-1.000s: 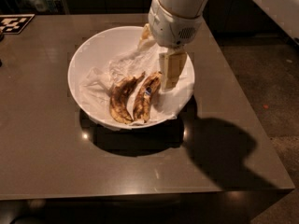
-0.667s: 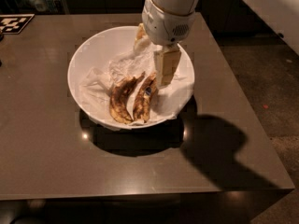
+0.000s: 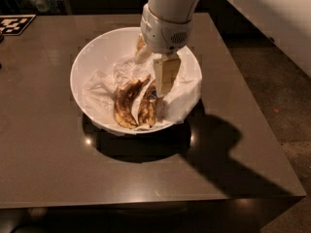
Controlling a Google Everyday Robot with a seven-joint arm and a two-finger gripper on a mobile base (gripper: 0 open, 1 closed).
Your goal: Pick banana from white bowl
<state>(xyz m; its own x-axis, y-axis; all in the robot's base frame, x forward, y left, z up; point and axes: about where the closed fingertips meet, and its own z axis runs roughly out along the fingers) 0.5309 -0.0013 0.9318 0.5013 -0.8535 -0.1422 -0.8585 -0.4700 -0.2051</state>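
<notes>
The white bowl stands on the dark table, lined with crumpled white paper. Two overripe bananas lie side by side in its front half. The straighter one on the right is the banana; no sticker shows on it. The darker, more curved banana lies to its left. My gripper hangs over the bowl's middle, pointing down, open and empty. Its near finger reaches down to just above the banana's upper end. The far finger stands over the paper behind.
The dark table ends at a front edge near the bottom and a right edge beside open floor. A black-and-white marker tag lies at the table's far left corner. Dark cabinets stand behind.
My gripper has shifted left over the bowl, bringing its near finger closer to the bananas' upper ends. The bananas and the bowl have not moved.
</notes>
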